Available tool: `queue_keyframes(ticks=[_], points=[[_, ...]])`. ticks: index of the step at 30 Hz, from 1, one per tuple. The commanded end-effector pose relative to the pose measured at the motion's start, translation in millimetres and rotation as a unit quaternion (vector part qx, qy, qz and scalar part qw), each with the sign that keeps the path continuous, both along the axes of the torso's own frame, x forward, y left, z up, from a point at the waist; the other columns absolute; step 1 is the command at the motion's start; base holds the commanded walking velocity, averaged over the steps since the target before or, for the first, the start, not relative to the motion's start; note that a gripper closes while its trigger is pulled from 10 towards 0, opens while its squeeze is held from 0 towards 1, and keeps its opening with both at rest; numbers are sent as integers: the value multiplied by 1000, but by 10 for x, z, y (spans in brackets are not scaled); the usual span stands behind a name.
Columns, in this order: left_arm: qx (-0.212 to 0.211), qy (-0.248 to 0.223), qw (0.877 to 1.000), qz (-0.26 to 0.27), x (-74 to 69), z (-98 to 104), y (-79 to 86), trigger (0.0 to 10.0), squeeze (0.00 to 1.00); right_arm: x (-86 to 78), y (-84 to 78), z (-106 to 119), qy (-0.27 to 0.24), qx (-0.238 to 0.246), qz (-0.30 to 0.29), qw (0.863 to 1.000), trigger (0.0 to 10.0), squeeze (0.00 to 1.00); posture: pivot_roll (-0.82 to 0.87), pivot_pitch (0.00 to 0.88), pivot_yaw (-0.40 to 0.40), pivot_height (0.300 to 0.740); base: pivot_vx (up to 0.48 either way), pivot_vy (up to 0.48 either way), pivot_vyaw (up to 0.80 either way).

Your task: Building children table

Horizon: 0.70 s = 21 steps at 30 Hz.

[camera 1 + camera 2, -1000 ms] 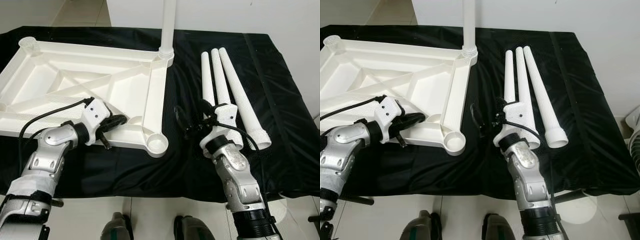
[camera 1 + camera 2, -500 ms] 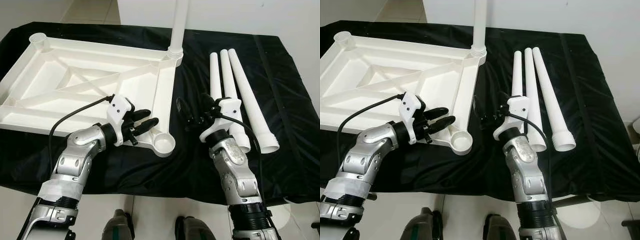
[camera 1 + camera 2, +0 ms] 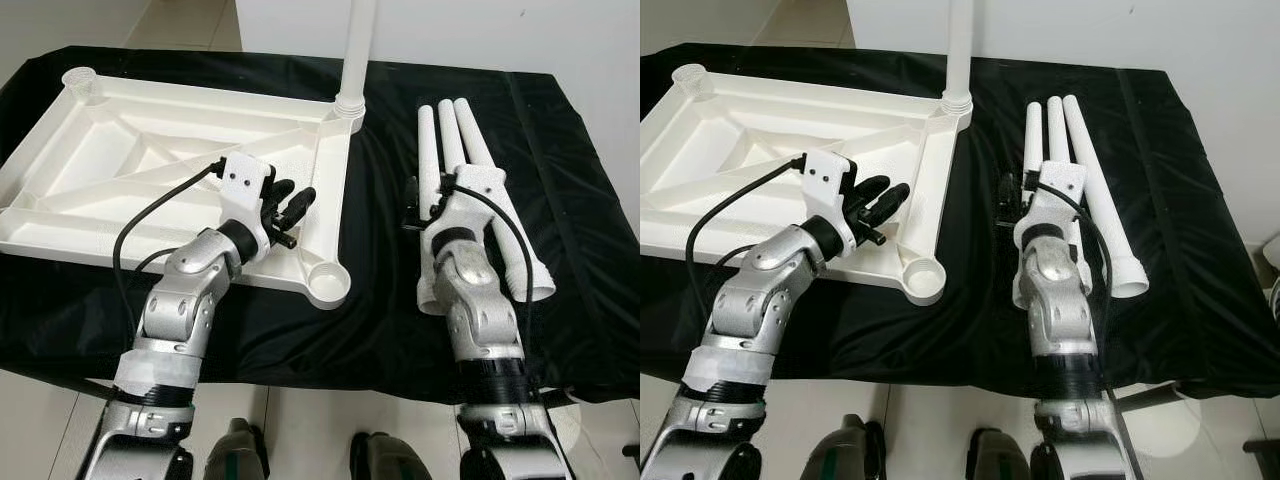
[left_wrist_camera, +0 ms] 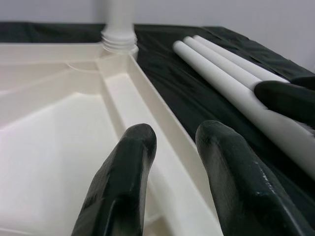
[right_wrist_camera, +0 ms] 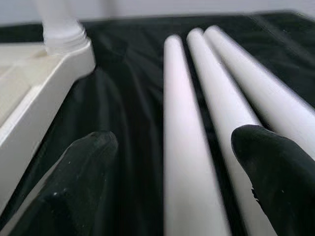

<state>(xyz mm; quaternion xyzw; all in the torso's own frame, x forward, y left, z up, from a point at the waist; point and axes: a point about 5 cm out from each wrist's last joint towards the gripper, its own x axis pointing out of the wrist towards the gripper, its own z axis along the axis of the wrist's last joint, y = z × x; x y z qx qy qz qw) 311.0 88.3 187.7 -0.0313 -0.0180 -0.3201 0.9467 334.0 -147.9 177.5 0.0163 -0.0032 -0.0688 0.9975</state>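
Head view: my right gripper [image 3: 413,203] has swung from the gap onto the three loose legs [image 3: 462,150]; left gripper [image 3: 290,205] now over the upturned table frame [image 3: 120,170] | Left wrist: fingers [image 4: 123,177] slightly parted above frame rim | Right wrist: fingers [image 5: 78,167] spread, straddling nearest leg on black-draped tabletop [image 5: 123,98]

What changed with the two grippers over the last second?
The left gripper moved from the tabletop's near rim up over its inner frame, open, holding nothing. The right gripper swung from the black cloth onto the three loose legs, open around the nearest one. The tabletop, its fitted leg and the loose legs stayed put.
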Motion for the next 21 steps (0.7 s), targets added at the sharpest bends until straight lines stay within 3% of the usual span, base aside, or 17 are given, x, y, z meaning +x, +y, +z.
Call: queue_keyframes(ticks=[1,11,16,21], points=[[9,11,1000,-1,-29,-42,-44,10000,0,18,33,-97,43,16,2,999,10000,0,20,88,21,740,0,0,0],[15,16,1000,22,-58,-16,-105,10000,0,43,152,-67,120,41,-9,992,10000,0,26,87,10,740,0,0,0],[13,19,999,26,-58,-4,-103,10000,0,42,157,-60,139,50,-17,989,10000,0,26,89,8,740,0,0,0],[10,22,999,27,-73,5,-111,10000,0,29,106,-88,193,71,-52,977,10000,0,21,94,10,740,0,0,0]])
